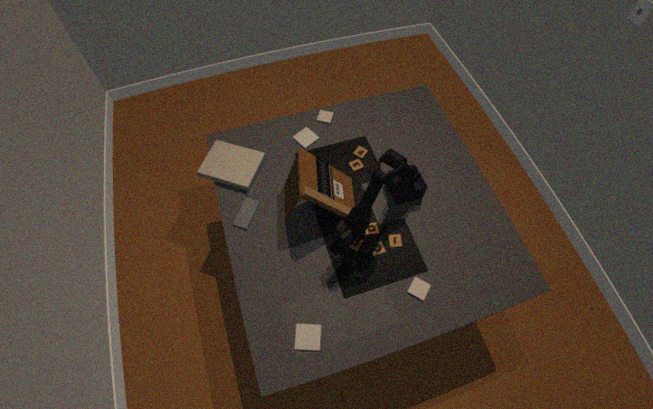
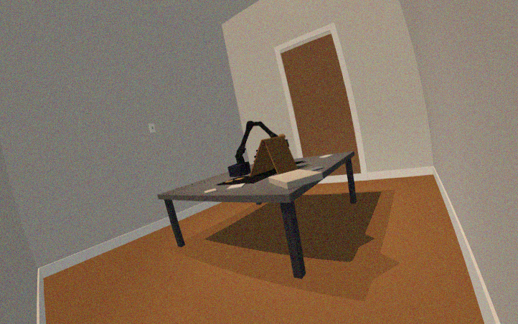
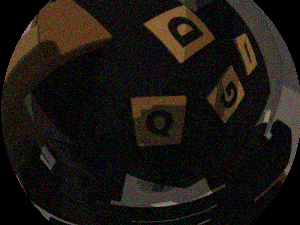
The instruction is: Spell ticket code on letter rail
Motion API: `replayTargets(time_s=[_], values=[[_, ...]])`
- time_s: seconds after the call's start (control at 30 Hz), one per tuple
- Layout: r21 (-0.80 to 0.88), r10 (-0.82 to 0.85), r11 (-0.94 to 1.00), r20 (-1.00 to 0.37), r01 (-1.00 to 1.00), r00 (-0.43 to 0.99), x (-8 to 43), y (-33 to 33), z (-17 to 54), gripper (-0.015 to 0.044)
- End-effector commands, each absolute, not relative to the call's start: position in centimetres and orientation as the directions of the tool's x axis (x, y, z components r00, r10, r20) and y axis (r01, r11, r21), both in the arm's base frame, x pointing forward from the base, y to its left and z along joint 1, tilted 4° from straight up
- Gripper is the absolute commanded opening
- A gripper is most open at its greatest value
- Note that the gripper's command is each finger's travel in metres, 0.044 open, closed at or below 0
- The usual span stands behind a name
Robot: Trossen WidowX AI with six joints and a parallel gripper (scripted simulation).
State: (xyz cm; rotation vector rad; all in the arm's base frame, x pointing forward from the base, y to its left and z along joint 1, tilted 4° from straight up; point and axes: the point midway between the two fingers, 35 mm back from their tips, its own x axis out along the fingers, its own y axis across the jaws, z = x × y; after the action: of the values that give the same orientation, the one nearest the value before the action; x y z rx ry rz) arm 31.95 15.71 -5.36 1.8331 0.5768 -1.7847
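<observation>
My gripper point(image 1: 353, 243) point(image 3: 159, 123) is low over the dark mat, above the Q tile point(image 3: 159, 115), which is shaded in the wrist view. The D tile point(image 1: 373, 228) point(image 3: 180, 33), the G tile point(image 1: 379, 249) point(image 3: 226, 94) and a tile with a bar-like letter point(image 1: 394, 240) point(image 3: 246, 54) lie nearby on the mat. Two more tiles, one point(image 1: 360, 151) and another point(image 1: 355, 165), lie at its far end, letters unclear. The sloped wooden board point(image 1: 308, 168) point(image 2: 280, 154) point(image 3: 72, 24) carries the dark rail point(image 1: 325, 179); I make out no tile there. The ticket point(image 1: 338, 188) is too small to read.
The dark mat point(image 1: 346, 284) lies on the grey table point(image 1: 462, 193) point(image 2: 199, 187). A thick pale block point(image 1: 231, 163) point(image 2: 294, 176) and a grey slab point(image 1: 246, 214) are behind the board. Pale squares point(image 1: 306, 137) point(image 1: 325, 116) point(image 1: 419, 288) point(image 1: 307, 337) lie around. The arm passes close to the board's side.
</observation>
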Motion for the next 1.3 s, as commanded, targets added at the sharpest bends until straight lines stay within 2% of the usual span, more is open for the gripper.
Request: replayTargets(time_s=[0.0, 1.27], values=[[0.07, -0.052, -0.781, -0.998, 0.62, 0.047, 31.9, 15.7, -5.0, 0.0], [0.07, -0.052, -0.781, -0.998, 0.62, 0.047, 31.5, 15.9, -3.4, 0.0]])
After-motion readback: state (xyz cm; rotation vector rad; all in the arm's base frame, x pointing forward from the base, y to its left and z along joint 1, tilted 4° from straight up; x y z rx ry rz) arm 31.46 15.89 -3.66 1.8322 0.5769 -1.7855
